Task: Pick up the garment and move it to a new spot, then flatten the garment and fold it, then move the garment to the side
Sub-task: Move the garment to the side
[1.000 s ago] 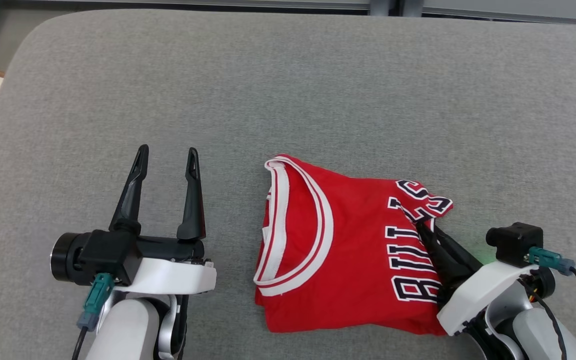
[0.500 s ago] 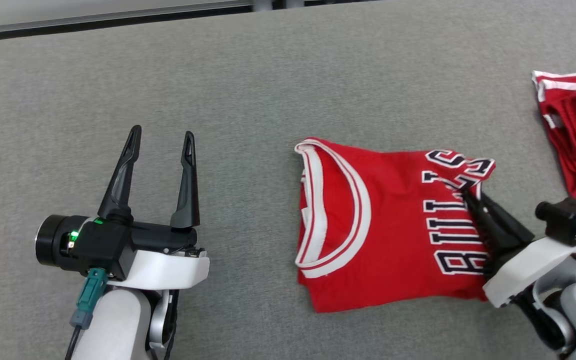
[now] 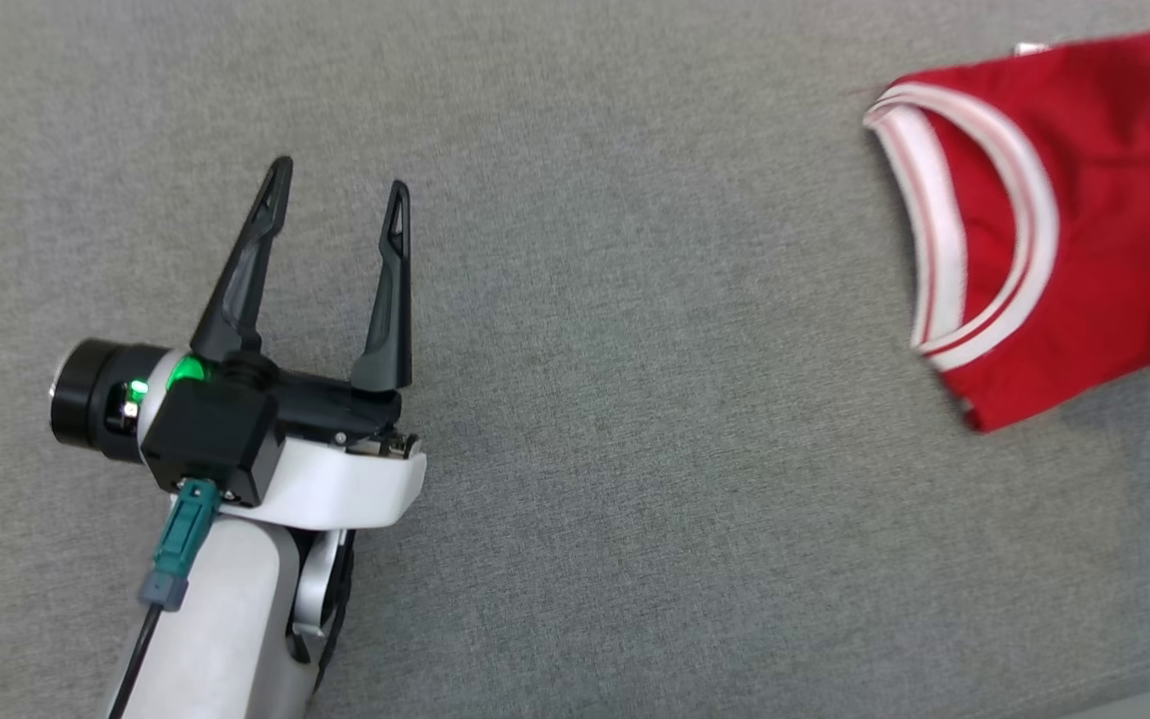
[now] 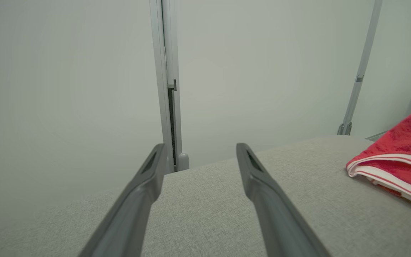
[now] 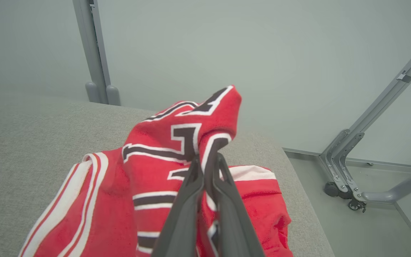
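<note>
The garment, a red sleeveless jersey with white-and-red striped trim round its neck opening and black letters outlined in white, is lying toward the right part of the grey table and running out past the head view's right edge. The right gripper is pinching a lettered fold of it, both fingers pressing together on the cloth. That fold is rising off the grey table in a peak while the rest is sagging down onto the surface. Just beyond the fingers, near the table's right edge, more red cloth with a white band is bunching up; whether it belongs to the same jersey cannot be told. The left gripper is hovering over the table's left part, well apart from the garment, its fingers spreading wide around nothing. Past the table's far edge, grey metal posts are standing against a pale wall, and off its right edge a frame foot with a caster is resting on the floor.
</note>
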Available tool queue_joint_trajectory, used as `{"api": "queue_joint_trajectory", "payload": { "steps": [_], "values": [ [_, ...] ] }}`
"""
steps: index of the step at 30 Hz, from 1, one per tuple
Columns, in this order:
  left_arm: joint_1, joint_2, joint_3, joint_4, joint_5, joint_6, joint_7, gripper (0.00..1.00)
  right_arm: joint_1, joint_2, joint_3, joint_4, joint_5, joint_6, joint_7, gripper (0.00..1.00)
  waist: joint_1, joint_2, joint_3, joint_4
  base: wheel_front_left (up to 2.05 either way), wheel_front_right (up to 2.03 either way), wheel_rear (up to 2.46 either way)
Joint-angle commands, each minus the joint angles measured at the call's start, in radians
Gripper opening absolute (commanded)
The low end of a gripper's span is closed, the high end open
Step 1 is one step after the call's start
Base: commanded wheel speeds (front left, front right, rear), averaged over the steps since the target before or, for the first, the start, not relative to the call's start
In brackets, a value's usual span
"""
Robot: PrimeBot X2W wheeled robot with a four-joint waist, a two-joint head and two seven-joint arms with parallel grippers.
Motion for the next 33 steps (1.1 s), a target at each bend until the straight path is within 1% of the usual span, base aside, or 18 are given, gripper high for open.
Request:
{"api": "queue_joint_trajectory", "payload": {
  "steps": [1,5,8,11,13,14,15,16,18,20,23,25,26,29,30,33],
  "values": [
    [-0.029,0.008,-0.003,-0.011,0.011,-0.004,0.006,1.0,-0.029,-0.03,-0.008,0.022,0.017,-0.002,-0.007,0.0,0.0,0.0,0.042,0.001,0.0,0.0,0.0],
    [-0.06,0.015,-0.017,-0.031,0.025,-0.008,0.024,1.0,-0.092,-0.102,-0.039,0.107,0.058,-0.002,-0.029,0.0,0.0,0.0,0.095,0.014,0.0,0.0,0.0],
    [-0.076,0.023,-0.023,-0.046,0.036,-0.006,0.039,1.0,-0.13,-0.131,-0.05,0.187,0.092,-0.002,-0.045,0.0,0.0,0.0,0.133,0.019,0.0,0.0,0.0],
    [-0.087,0.03,-0.024,-0.06,0.044,-0.004,0.051,1.0,-0.18,-0.14,-0.033,0.266,0.112,-0.002,-0.055,0.0,0.0,0.0,0.162,0.019,0.0,0.0,0.0],
    [-0.091,0.035,-0.026,-0.067,0.048,-0.004,0.058,1.0,-0.222,-0.125,-0.023,0.311,0.127,-0.002,-0.083,0.0,0.0,0.0,0.177,0.016,0.0,0.0,0.0],
    [-0.094,0.037,-0.029,-0.068,0.05,-0.003,0.062,1.0,-0.237,-0.117,-0.019,0.348,0.126,-0.002,-0.092,0.29,0.0,0.0,0.183,0.015,0.0,0.0,0.0],
    [-0.099,0.039,-0.031,-0.069,0.053,-0.004,0.067,1.0,-0.249,-0.107,-0.013,0.387,0.126,-0.002,-0.095,0.63,0.0,0.0,0.188,0.013,0.0,0.0,0.0],
    [-0.105,0.04,-0.033,-0.07,0.054,-0.005,0.067,1.0,-0.266,-0.092,-0.013,0.417,0.129,-0.002,-0.109,1.0,0.0,0.0,0.19,0.012,0.0,0.0,0.0],
    [-0.111,0.042,-0.036,-0.069,0.053,-0.007,0.074,1.0,-0.298,-0.066,-0.017,0.478,0.121,-0.002,-0.132,1.0,0.0,0.0,0.193,0.009,0.0,0.0,0.0],
    [-0.108,0.044,-0.036,-0.062,0.05,-0.007,0.073,1.0,-0.304,-0.026,-0.016,0.52,0.133,-0.002,-0.149,1.0,0.0,0.0,0.188,0.004,0.0,0.0,0.0],
    [-0.098,0.037,-0.042,-0.042,0.036,-0.013,0.061,1.0,-0.268,0.01,-0.035,0.542,0.164,-0.002,-0.168,1.0,0.0,0.0,0.156,0.004,0.0,0.0,0.0],
    [-0.087,0.038,-0.039,-0.029,0.025,-0.013,0.058,1.0,-0.235,0.034,-0.053,0.506,0.181,-0.002,-0.173,1.0,0.0,0.0,0.134,0.002,0.0,0.0,0.0],
    [-0.08,0.04,-0.035,-0.022,0.021,-0.013,0.055,1.0,-0.217,0.042,-0.077,0.48,0.181,-0.001,-0.173,1.0,0.0,0.0,0.121,0.0,0.0,0.0,0.0],
    [-0.052,0.043,-0.024,-0.003,0.002,-0.003,0.045,1.0,-0.119,0.088,-0.147,0.371,0.138,-0.002,-0.172,1.0,0.0,0.0,0.074,-0.01,0.0,0.0,0.0],
    [-0.052,0.043,-0.024,-0.003,0.002,-0.003,0.045,1.0,-0.119,0.088,-0.147,0.371,0.138,-0.002,-0.172,1.0,0.0,0.0,0.074,-0.01,0.0,0.0,0.0],
    [-0.017,0.043,-0.008,0.012,-0.019,0.007,0.039,1.0,-0.023,0.154,-0.209,0.241,0.077,-0.001,-0.172,1.0,0.0,0.0,0.03,-0.019,0.0,0.0,0.0]
  ]
}}
